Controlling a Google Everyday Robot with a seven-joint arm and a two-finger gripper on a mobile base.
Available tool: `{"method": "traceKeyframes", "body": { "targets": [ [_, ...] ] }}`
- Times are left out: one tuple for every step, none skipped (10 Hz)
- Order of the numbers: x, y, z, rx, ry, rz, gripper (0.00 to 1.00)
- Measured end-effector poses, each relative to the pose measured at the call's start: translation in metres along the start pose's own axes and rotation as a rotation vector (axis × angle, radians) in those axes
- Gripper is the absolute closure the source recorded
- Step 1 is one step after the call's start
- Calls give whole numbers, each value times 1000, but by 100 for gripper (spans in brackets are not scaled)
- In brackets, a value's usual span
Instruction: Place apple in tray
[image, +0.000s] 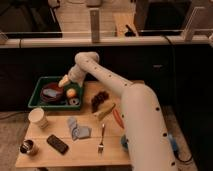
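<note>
One apple (71, 92) in tray (36, 93), gripper (63, 81) above.

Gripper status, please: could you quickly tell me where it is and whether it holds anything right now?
Gripper: over the tray, just left of and above the apple lying inside it.

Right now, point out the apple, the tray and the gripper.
apple (71, 92), camera view, middle of the fruit.
tray (39, 85), camera view, left wall.
gripper (63, 81), camera view, its tip above the tray.
</note>
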Motion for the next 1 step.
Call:
{"method": "traceKeyframes", "body": {
  "targets": [
    [0,0,0,0,0,0,20]
  ]
}}
